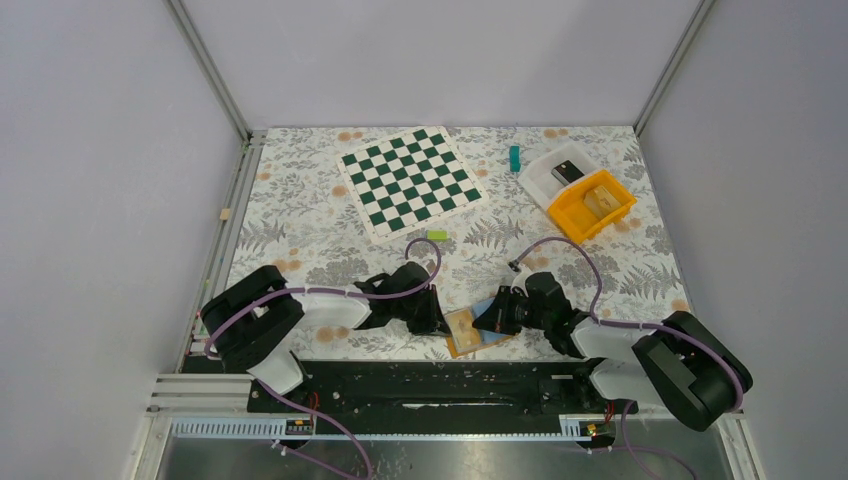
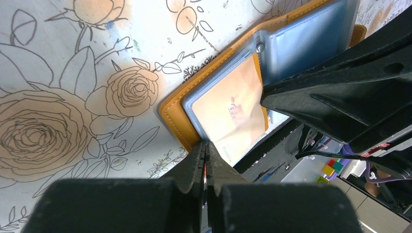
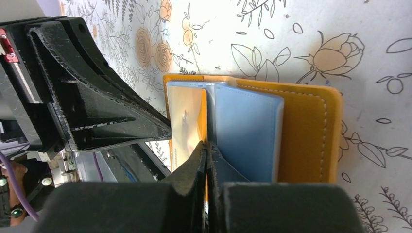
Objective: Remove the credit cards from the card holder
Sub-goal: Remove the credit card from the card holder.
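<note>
The card holder (image 3: 306, 131) is pinched by our left gripper (image 2: 206, 145); right gripper (image 3: 208, 145) nips a credit card (image 3: 248, 131); we pull flat.

Floral table (image 1: 300, 235) — chessboard (image 1: 412, 182), bin (image 1: 566, 215), card holder (image 1: 461, 336).

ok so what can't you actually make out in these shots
Card count: in the top view the left hand and right hand cover the card holder; wrist views show only the top layer.
What the shut right hand pinches, blue card or sleeve: its own fingers hide the contact.
Orange bin contents: too small, top view.
Print on the tan card: blurred, left wrist view.
</note>
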`<state>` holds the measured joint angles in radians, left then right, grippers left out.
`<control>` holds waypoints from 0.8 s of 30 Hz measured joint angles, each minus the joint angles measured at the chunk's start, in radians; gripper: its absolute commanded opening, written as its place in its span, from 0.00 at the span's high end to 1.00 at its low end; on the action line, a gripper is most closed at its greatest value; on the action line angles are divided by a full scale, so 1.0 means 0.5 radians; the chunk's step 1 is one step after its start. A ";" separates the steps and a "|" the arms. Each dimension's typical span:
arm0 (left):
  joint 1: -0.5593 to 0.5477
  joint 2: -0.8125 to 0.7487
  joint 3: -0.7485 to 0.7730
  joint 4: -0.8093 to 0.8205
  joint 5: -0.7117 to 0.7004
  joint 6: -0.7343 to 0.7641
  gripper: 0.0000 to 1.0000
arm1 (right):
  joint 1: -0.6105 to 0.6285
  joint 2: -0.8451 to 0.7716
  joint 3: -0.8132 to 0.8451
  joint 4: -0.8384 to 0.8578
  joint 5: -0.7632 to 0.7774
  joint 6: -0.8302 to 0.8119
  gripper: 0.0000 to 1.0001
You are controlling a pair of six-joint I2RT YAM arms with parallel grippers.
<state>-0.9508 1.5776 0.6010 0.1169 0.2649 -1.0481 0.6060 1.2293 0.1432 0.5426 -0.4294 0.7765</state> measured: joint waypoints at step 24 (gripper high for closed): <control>0.000 0.054 0.082 -0.099 0.008 -0.001 1.00 | -0.211 -0.266 -0.024 -0.211 -0.227 -0.005 1.00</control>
<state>-0.9508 1.6047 0.6422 0.0673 0.2691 -1.0485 0.5003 1.0962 0.1314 0.4370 -0.5426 0.7742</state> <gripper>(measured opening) 0.008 0.017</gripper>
